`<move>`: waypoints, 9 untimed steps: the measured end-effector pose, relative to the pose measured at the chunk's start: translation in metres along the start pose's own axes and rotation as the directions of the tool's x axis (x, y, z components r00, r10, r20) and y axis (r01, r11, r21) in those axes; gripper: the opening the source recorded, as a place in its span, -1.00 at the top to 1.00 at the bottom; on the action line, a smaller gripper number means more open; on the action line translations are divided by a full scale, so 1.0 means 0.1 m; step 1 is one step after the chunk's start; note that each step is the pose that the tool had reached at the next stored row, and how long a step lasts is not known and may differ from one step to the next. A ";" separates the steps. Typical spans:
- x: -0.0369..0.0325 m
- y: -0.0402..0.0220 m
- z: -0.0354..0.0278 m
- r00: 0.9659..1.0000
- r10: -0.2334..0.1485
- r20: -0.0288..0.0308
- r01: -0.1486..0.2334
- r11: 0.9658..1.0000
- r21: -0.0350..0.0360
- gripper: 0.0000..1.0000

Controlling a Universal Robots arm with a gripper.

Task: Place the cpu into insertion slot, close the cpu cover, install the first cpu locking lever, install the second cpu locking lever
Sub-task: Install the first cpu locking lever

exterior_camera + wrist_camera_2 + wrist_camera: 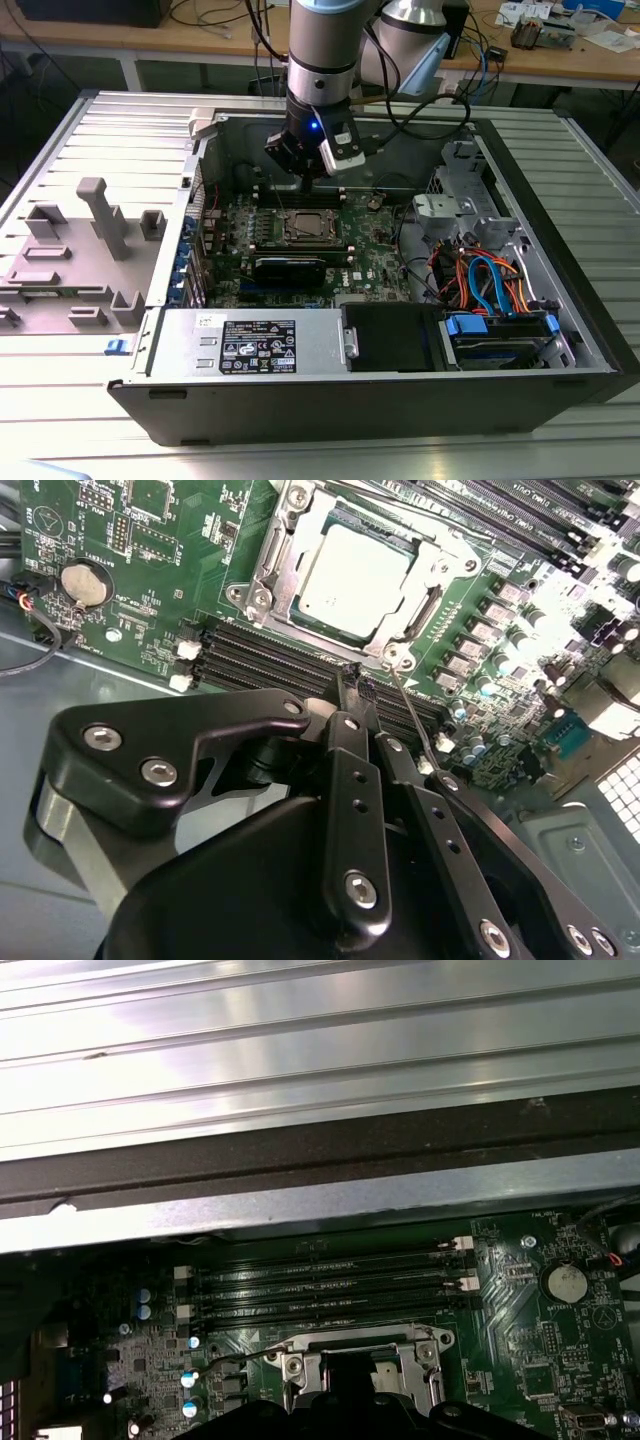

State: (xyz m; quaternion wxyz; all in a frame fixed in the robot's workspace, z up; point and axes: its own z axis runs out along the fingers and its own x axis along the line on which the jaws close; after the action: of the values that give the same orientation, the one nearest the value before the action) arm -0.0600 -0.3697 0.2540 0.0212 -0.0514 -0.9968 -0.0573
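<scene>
The cpu lies silver side up in the insertion slot, which sits on the green board. The cpu cover lies flat over it, framing the chip. One thin wire locking lever sticks out loose from the socket's corner, running beside my fingers; it also shows as a curved wire in the first wrist view. My gripper hovers just off the socket's edge, over the memory slots, shut with nothing between its fingers. In the exterior view the gripper hangs a little above and behind the socket.
Long black memory slots run beside the socket. A coin battery sits further along the board. A black card, the power supply and a drive cage with blue and orange cables crowd the case. A grey fixture stands outside.
</scene>
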 end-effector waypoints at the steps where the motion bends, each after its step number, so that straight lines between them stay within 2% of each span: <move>1: 0.000 0.000 0.000 1.000 -0.001 0.000 0.001 1.000 0.000 0.79; 9: 0.000 0.000 0.000 1.000 -0.004 0.000 0.004 1.000 0.001 0.79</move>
State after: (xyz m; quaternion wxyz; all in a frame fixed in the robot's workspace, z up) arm -0.0600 -0.3697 0.2539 0.0214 -0.0494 -0.9969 -0.0571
